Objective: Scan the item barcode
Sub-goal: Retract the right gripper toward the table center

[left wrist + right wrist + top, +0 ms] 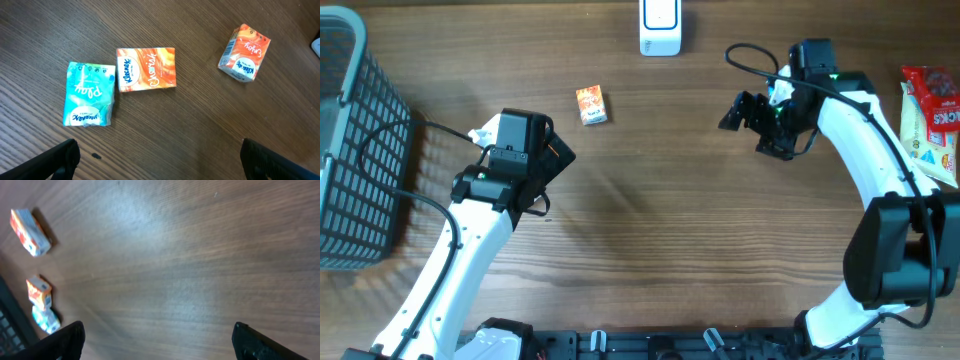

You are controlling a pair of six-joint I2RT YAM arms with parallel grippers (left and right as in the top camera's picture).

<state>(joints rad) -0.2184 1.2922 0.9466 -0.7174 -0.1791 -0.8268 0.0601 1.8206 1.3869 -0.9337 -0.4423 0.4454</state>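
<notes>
Left gripper (160,152): its two fingers (57,161) sit in the bottom corners of the left wrist frame, spread wide, with only bare table (200,125) between them. Nothing held.

Right gripper (158,332): fingers (272,345) are likewise far apart at the bottom corners of the right wrist frame, with empty wood between. Nothing held.

Candidate items, left wrist view:
- teal pack (89,94), lying flat, centre-left
- flat orange pack (146,69), just beside the teal one on its right, edges about touching
- upright orange pack (244,52), upper right, well apart from the other two

All three lie above the finger line in that frame. None is between the fingers.

Overhead: only the upright orange pack (591,104) shows, upper centre-left. The left wrist covers the spot where the other two should be. A white scanner (660,27) stands at the top centre edge, a basket (350,150) at the far left and a snack bag (932,120) at the far right.

Step in hand (judgement): pre-grasp. The left arm is hovering over the pair of packs and no item has been picked. A barcode face is visible from here, on the left side of the upright orange pack.

Next move calls for:
- bringing the left fingers down astride one pack, the flat orange one being the most central
- closing across its narrow sides without dragging the teal neighbour
- lifting it and presenting the barcode side to the scanner
</notes>
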